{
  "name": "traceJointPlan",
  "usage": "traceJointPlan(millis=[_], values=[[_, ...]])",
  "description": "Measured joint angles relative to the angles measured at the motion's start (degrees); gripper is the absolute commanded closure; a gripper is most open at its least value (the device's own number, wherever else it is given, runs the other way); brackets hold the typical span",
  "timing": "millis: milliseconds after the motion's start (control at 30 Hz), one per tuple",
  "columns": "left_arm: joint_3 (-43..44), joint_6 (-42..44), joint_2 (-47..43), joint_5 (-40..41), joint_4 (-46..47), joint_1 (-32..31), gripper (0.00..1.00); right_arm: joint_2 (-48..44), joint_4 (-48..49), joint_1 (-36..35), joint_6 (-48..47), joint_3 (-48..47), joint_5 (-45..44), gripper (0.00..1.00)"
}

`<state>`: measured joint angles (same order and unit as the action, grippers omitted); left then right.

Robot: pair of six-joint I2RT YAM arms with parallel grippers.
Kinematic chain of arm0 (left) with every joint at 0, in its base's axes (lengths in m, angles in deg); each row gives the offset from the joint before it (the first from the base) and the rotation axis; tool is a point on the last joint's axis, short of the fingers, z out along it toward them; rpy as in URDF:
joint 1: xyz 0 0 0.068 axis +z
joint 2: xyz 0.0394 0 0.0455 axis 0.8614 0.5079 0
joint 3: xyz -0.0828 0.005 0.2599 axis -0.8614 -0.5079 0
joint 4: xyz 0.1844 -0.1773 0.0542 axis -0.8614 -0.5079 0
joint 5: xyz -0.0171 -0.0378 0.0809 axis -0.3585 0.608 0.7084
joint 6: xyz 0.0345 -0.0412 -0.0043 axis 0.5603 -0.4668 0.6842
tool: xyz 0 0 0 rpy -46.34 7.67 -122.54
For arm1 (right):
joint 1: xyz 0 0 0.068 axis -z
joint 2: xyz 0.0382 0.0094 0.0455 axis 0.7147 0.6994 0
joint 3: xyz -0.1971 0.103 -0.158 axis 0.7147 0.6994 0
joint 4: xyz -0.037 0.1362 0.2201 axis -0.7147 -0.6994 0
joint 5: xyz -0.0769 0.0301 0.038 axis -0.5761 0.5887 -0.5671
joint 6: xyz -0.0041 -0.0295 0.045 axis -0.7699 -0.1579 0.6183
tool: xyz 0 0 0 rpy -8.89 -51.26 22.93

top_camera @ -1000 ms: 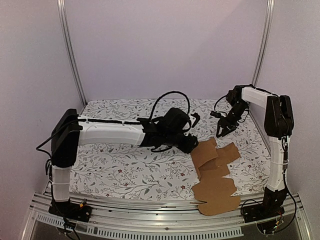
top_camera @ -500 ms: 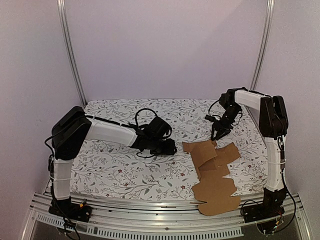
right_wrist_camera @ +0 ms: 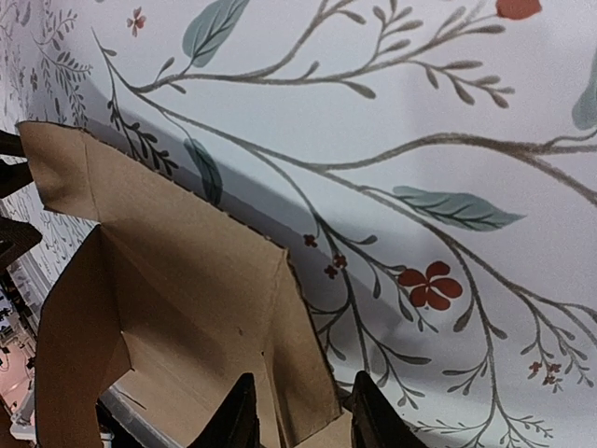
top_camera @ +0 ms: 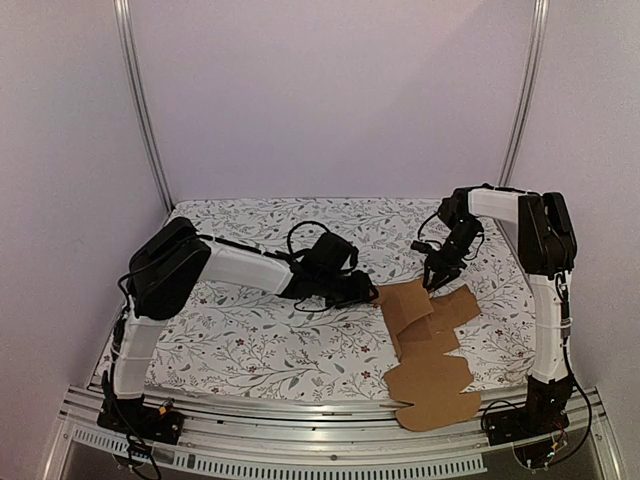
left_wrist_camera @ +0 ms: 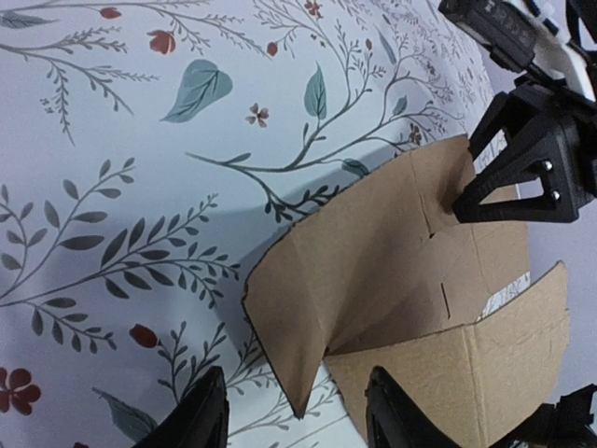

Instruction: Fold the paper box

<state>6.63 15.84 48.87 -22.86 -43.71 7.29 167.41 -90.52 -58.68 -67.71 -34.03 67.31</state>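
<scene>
the paper box (top_camera: 430, 345) lay part-creased at the near right of the table (top_camera: 250, 340), with left gripper (top_camera: 370, 293) and right gripper (top_camera: 436, 281) both parted astride its raised far flaps, apparently staged to pinch the folds.

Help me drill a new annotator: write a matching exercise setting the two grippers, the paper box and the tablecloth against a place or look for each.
1 left gripper
2 right gripper
3 paper box
4 tablecloth

A floral print
B at the box's far edge
C brown, flaps partly raised
D at the box's left edge

Pairs: 1-D, 2-B, 3-C, 4-A
</scene>
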Motion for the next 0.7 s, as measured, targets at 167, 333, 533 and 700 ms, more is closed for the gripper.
traceJointPlan(millis=[167, 333, 533, 700], values=[[4.26, -1.40, 4.11, -0.63, -0.07, 0.28, 0.77, -0.57, 0.66, 0.00, 0.11, 0.96, 0.39, 0.65], [5.55, -1.38, 6.08, -1.57, 1.55, 0.76, 0.92, -3.08, 0.52, 0.00, -0.39, 2.03, -0.79, 0.57], [5.09, 4.02, 6.27, -4.24, 8.61, 1.25, 0.98, -12.81, -0.11, 0.11, -4.66, 2.16, -6.21, 0.50], [5.09, 12.26, 5.86, -6.97, 12.48, 1.27, 0.98, -19.71, -1.84, 0.09, -9.94, -1.20, -7.41, 0.46]])
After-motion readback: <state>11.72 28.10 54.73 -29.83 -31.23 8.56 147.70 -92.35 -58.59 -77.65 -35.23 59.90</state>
